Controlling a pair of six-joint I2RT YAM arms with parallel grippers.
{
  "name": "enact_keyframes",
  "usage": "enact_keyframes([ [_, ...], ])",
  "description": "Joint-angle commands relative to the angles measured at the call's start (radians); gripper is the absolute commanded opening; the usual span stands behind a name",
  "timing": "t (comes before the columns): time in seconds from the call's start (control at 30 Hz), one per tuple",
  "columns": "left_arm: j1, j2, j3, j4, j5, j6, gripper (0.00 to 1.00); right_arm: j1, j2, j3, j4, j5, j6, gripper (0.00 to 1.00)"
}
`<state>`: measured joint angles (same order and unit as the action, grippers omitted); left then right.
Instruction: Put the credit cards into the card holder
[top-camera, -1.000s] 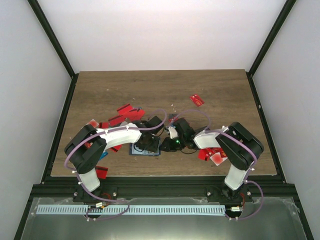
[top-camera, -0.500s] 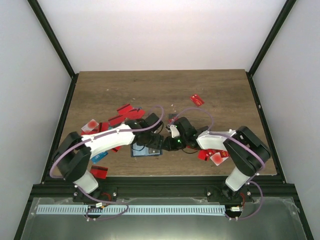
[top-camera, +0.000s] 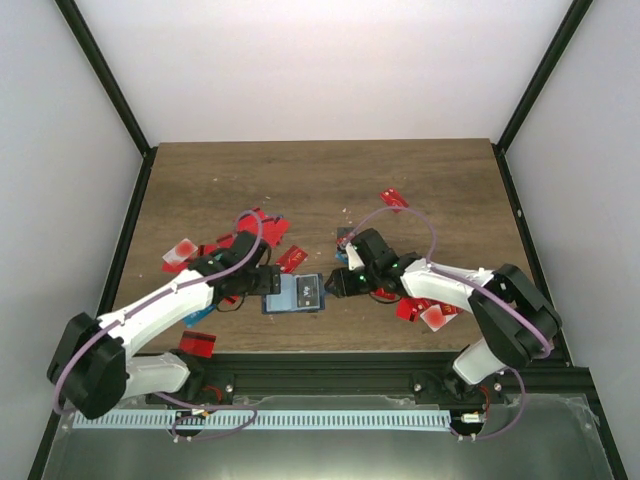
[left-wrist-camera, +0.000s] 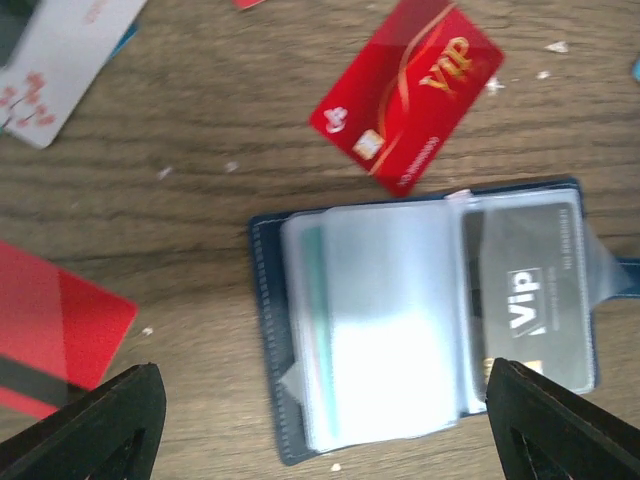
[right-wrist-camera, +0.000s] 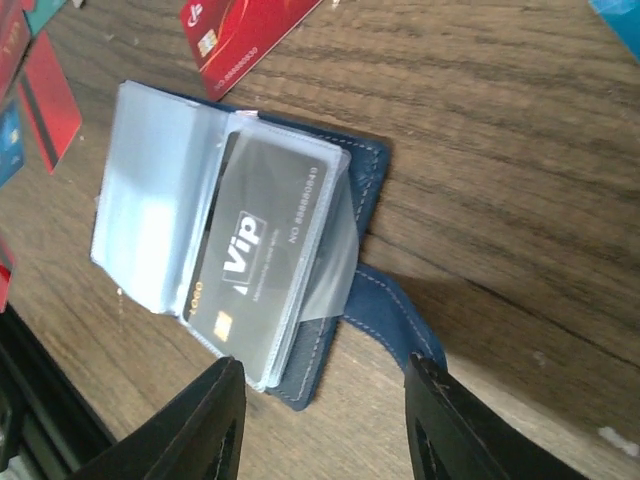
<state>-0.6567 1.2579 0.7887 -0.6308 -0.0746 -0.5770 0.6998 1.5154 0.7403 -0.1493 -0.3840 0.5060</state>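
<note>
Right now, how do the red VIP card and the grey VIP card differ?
The red VIP card is bright red, the grey VIP card dark grey. The red one lies bare on the table; the grey one sits in a clear sleeve of the open card holder. The red one lies askew to the holder; the grey one lines up. Both face up, marked VIP.

My table (top-camera: 320, 175) is dark wood-grain, scattered with pale specks; plain white walls (top-camera: 320, 70) close it in on three sides; black posts (top-camera: 105, 75) run up the corners. Light falls soft and even.
</note>
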Motion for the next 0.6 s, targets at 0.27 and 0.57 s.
enact_keyframes([
  [0.27,0.110,-0.093,-0.187,0.171,0.103,-0.070,0.87,0.001,-0.030,0.039,-0.112,0.130,-0.008,0.52],
  [0.57,0.123,-0.047,-0.254,0.279,0.196,-0.071,0.81,0.001,0.019,0.033,-0.074,0.082,-0.014,0.49],
])
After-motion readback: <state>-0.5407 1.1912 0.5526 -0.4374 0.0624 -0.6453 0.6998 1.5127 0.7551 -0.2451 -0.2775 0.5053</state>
